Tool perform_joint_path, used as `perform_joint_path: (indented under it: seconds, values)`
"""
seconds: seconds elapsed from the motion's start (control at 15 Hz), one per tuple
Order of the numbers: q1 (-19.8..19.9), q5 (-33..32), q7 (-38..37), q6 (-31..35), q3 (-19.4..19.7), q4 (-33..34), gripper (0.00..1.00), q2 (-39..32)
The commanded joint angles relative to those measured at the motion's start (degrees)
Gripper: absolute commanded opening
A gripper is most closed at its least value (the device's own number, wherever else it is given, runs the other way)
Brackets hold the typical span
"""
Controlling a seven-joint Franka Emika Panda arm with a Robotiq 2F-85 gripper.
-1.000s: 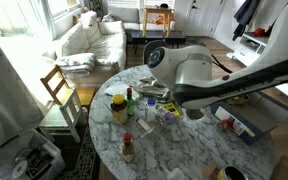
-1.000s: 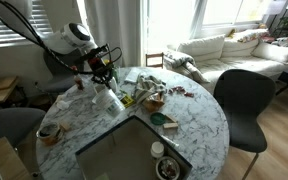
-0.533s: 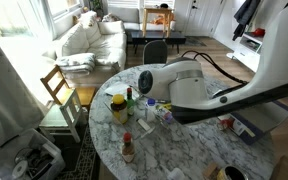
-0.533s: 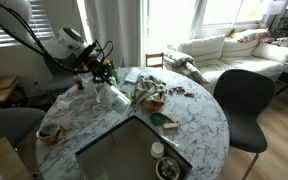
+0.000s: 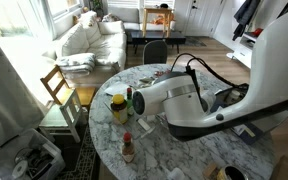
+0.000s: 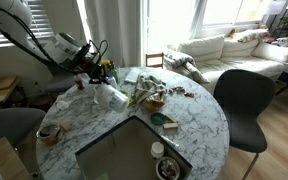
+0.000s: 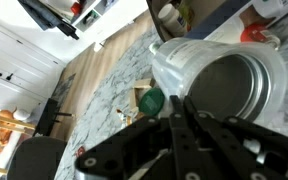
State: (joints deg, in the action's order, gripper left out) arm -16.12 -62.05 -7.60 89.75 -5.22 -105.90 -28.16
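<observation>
**A:** What's nearest us on the table (image 6: 199, 118)?

**B:** Dark tray (image 6: 119, 150), set flat in the near half. A small bowl (image 6: 50, 130) sits left of it by the edge. Both are well apart from the arm.

**A:** And the claw?

**B:** The gripper (image 7: 174, 100) hangs over the far left part of the table, above the marble and holding the clear jar. In the wrist view the fingers pinch into one thin line with the clear jar's wall between them, so it's nearly shut but not empty. My read: the jar's wall is thin, so they sit nearly closed.

**A:** Closest thing to it?

**B:** The clear jar (image 7: 219, 82). It's held on its side between the fingertips, round mouth facing the wrist camera. In an exterior view it's on the near side of the gripper.

**A:** Why on its side?

**B:** Can't tell. A small green item (image 7: 152, 100) lies just right of it.

**A:** Past that?

**B:** A clutter of wrappers (image 6: 149, 92) mid-table, right of the jar. A yellow jar (image 5: 118, 108) and a green bottle (image 5: 130, 100) stand upright, touching or nearly so, near the table edge.

**A:** Far end?

**B:** A black chair (image 6: 239, 100) is pulled up at the right. A white sofa (image 6: 219, 45) stands far back by the windows.
</observation>
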Motion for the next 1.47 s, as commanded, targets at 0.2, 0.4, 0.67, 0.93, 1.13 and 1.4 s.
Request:
perform_joint_path:
  seconds: [0.2, 0.4, 0.67, 0.93, 1.13, 1.4]
  values:
    - [-0.75, -4.49, -1.02, -7.71, -1.32, 2.23, 0.01, -4.94]
    - [-0.57, -5.93, -0.09, -7.45, -1.70, 2.16, 0.01, -5.67]
    - [0.29, -7.63, -0.02, -7.45, -2.26, 1.47, 0.04, -5.23]
    - [0.31, -8.80, 0.05, -7.46, -2.27, 1.47, 0.04, -5.30]
    - [-0.30, -11.04, 5.66, -7.47, -2.84, -0.12, 0.01, -6.71]
    - [-1.54, -13.58, 11.17, -10.67, -3.19, 0.38, 0.01, -9.76]
